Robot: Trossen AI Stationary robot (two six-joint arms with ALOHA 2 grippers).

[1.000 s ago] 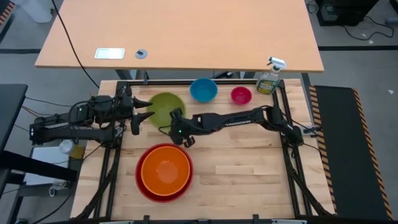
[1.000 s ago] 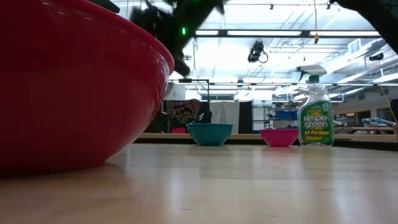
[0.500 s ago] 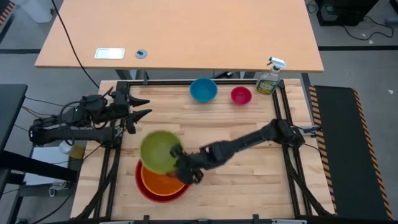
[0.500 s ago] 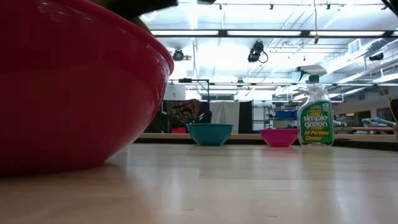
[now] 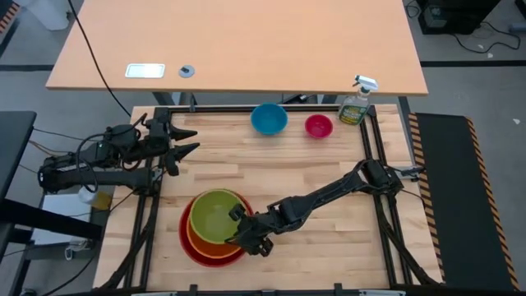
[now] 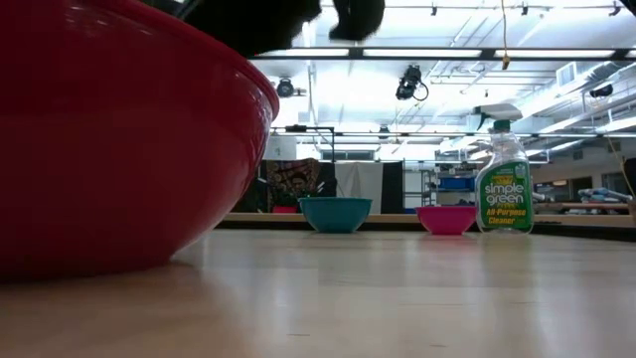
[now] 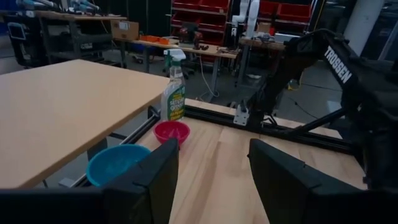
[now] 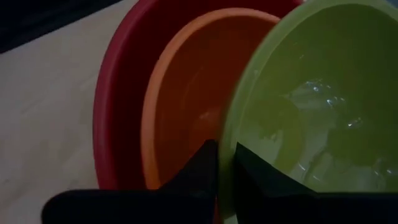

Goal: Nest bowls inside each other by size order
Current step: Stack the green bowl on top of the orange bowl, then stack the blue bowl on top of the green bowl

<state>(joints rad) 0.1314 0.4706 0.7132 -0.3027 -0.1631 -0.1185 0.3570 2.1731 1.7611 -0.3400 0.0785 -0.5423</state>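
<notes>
The red bowl stands near the table's front edge with the orange bowl nested in it. The lime green bowl is over and partly inside the orange one, and my right gripper is shut on its rim. The blue bowl and the pink bowl stand on their bases at the far edge. My left gripper is open and empty at the table's left side. My right gripper pinches the green bowl's rim on the side toward the table's right, one finger inside the bowl and one outside. The bowl is tilted within the orange bowl. Whether it rests on the orange bowl, I cannot tell.
A spray bottle stands at the far right corner, beside the pink bowl. In the low view the red bowl fills the left, with bare wood to its right. The right arm stretches across the table's middle.
My right gripper has carried the green bowl from left of the table's middle toward the near edge, over the red and orange stack, and has lowered it into the orange bowl. It has stayed shut on the rim.
</notes>
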